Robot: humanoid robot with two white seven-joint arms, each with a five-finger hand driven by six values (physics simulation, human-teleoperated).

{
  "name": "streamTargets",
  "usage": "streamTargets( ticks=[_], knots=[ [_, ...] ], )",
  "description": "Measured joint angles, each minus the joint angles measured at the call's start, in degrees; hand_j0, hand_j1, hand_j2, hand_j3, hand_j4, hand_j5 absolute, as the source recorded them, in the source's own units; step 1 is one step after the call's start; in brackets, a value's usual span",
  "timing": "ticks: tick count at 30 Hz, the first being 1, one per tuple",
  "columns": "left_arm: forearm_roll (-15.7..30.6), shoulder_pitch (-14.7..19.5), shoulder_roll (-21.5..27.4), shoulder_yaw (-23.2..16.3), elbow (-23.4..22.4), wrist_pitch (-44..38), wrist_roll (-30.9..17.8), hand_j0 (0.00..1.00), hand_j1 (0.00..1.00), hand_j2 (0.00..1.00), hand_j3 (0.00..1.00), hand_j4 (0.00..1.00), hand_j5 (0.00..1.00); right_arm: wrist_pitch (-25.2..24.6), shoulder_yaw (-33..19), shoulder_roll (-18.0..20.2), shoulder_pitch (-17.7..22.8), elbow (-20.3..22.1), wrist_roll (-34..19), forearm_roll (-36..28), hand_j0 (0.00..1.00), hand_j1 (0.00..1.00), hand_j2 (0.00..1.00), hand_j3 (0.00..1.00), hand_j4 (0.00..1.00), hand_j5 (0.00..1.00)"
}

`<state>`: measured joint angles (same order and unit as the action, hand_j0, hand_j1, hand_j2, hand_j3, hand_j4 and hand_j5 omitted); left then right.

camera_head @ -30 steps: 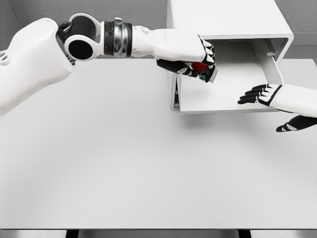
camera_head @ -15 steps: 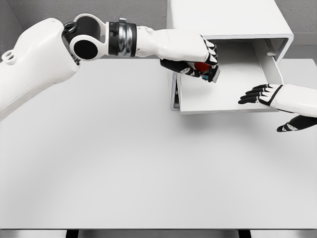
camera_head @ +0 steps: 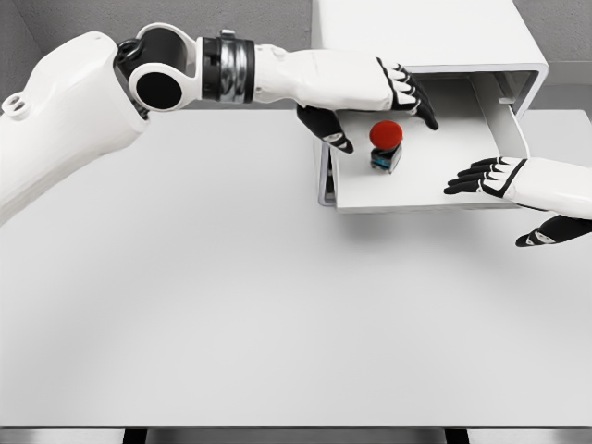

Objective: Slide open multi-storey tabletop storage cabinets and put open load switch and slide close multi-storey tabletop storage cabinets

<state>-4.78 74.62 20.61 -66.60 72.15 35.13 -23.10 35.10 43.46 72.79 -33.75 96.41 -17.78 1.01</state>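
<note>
The white storage cabinet (camera_head: pixel 425 32) stands at the back right of the table, its drawer (camera_head: pixel 421 190) slid out toward me. A load switch (camera_head: pixel 386 143) with a red round top and dark base stands upright inside the drawer, near its left side. My left hand (camera_head: pixel 379 106) hovers just above and behind the switch with fingers spread, holding nothing. My right hand (camera_head: pixel 504 190) rests at the drawer's front right corner, fingers stretched out and relaxed, thumb below the drawer's edge.
The white table (camera_head: pixel 231 305) spreads wide in front of the cabinet. My left arm (camera_head: pixel 139 88) reaches across the back left of the table.
The left hand opened and let go of the load switch, which now stands in the drawer. The right hand has not moved.
</note>
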Motion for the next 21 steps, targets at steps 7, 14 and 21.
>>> streamTargets(
  ticks=[7,14,21],
  knots=[
    [5.8,-1.0,6.5,1.2,14.3,0.0,0.2,1.0,1.0,1.0,1.0,1.0,1.0,0.0,0.0,0.0,0.0,0.0,0.0,0.0,1.0,1.0,1.0,1.0,1.0,1.0],
    [10.7,-25.8,27.4,15.2,25.3,0.0,0.5,1.0,1.0,1.0,1.0,1.0,1.0,0.0,-0.1,-0.1,0.0,0.0,0.3,-0.5,1.0,1.0,1.0,1.0,1.0,1.0],
    [11.1,-39.5,35.3,30.1,25.7,0.0,0.6,1.0,1.0,1.0,1.0,1.0,1.0,0.0,-0.2,-2.5,0.1,0.0,1.9,-2.1,1.0,1.0,1.0,1.0,1.0,1.0]
  ],
)
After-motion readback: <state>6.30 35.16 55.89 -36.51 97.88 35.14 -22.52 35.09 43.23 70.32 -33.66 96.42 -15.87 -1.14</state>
